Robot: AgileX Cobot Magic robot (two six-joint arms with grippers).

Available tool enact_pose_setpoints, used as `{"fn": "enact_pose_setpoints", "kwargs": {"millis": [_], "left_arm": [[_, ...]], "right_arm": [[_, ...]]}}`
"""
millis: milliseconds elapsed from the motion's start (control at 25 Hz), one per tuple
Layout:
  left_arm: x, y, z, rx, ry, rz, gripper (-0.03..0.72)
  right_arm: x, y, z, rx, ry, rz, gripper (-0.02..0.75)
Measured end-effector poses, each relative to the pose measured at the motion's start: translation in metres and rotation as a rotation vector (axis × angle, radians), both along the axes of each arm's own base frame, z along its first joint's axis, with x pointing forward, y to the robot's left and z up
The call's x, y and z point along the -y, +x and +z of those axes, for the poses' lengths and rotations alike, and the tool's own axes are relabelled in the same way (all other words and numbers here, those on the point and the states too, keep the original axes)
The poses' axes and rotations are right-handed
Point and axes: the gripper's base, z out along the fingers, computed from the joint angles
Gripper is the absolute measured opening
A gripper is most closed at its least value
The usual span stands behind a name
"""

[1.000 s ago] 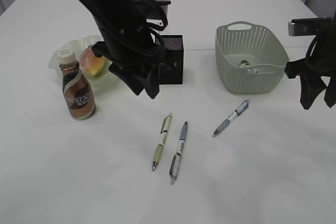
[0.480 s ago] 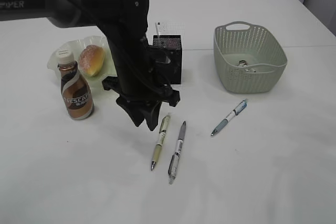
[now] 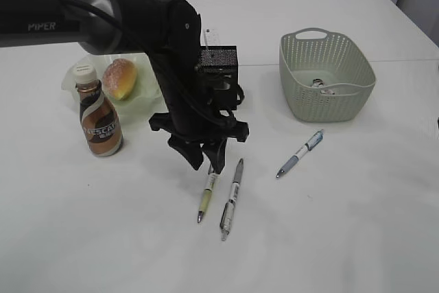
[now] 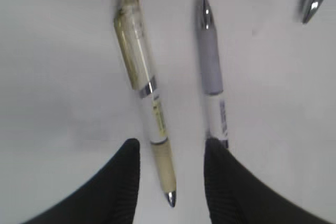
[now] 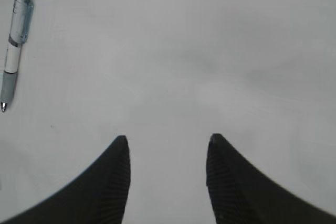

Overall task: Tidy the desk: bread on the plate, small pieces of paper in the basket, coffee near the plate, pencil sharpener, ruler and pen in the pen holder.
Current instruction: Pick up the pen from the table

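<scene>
My left gripper is open and low over the table, its jaws on either side of the yellow-green pen. In the left wrist view the gripper straddles that pen's tip end without closing on it. A grey pen lies just right of it, partly under the right finger. A blue pen lies further right. The black pen holder stands behind my arm. Bread sits on the plate, with the coffee bottle beside it. My right gripper is open over bare table. The pencil sharpener is hidden.
A grey-green basket stands at the right with small bits inside. A pale strip sticks up from the pen holder. In the right wrist view the blue pen lies at the far left.
My left arm came down and toward the front from beside the pen holder to over the yellow-green pen, its jaws widening. The right arm left the exterior view.
</scene>
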Motion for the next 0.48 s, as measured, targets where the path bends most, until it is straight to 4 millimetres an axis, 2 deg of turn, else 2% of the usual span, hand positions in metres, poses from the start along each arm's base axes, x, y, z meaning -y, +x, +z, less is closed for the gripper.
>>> {"fn": "enact_pose_setpoints", "kwargs": {"millis": [480], "left_arm": [[0.009, 0.011, -0.026, -0.008, -0.007, 0.044, 0.298]], "right_arm": [[-0.003, 0.001, 0.001, 0.016, 0.034, 0.005, 0.38]]}}
